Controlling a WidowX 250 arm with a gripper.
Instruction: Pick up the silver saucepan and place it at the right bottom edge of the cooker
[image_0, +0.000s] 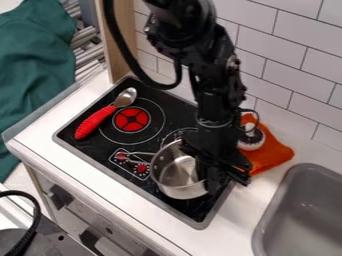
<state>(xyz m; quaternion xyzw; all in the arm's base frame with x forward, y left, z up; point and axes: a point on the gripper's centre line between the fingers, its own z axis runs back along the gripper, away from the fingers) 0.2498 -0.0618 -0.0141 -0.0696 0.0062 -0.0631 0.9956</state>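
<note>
The silver saucepan (177, 176) is on the lower right part of the black cooker (177, 109), with its open mouth facing up and showing me a bare metal base. It is round and shiny, and its thin wire handle (139, 154) points to about 10 o'clock, over the printed control panel (131, 170). My pincer (224, 181) is down at the pan's 3 o'clock side, overlapping its rim. I cannot tell how far open it is, or whether it has hold of the pan.

Farther out on the cooker, the red burner (131, 119) lies toward 11 o'clock. Just beside it is a spoon (95, 121) with a red handle and a silver bowl. Toward 2 o'clock, on the white bench (37, 137), an orange cloth (274, 150) carries a round white-and-dark thing (252, 139) that I cannot make out. The grey sink (266, 222) is at 4 o'clock, cut off by the view's edge.

My pincer hides part of the pan's right wall, and the pan and my arm cover part of the ring behind them.
</note>
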